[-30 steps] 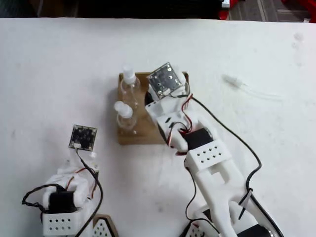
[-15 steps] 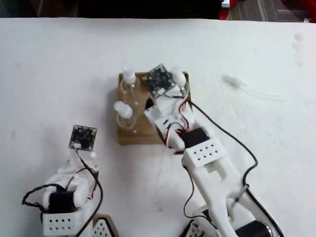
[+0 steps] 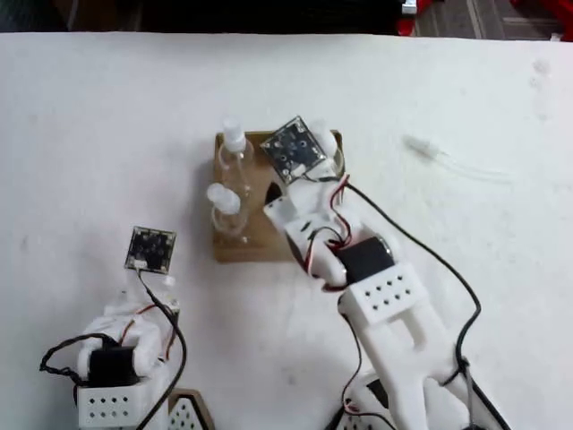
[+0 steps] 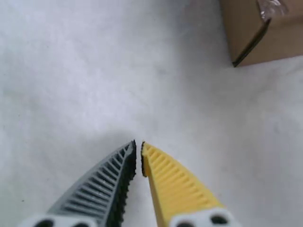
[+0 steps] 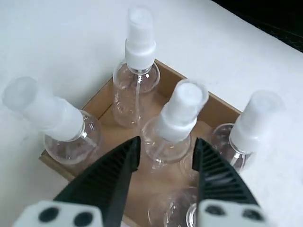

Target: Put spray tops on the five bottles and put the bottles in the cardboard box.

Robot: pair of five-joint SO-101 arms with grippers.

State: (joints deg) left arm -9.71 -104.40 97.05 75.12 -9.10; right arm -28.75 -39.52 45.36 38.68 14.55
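Four capped bottles (image 5: pixel 171 135): stood upright in the cardboard box (image 5: pixel 213 101), one directly beneath my right jaws.
Right jaws: spread apart above the box, gripping nothing.
Left jaws: closed and empty, over the desk (image 4: pixel 71 71), near a corner of the box.

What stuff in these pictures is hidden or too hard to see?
- High view: the right arm covers the right half of the box, hiding whatever stands there.
- Right wrist view: the bottle nearest the camera is cut off by the edge and the fingers; its top cannot be told.
- Left wrist view: the box is cut off by the edge.
- High view: a thin pale thing right of the box is too faint to name.
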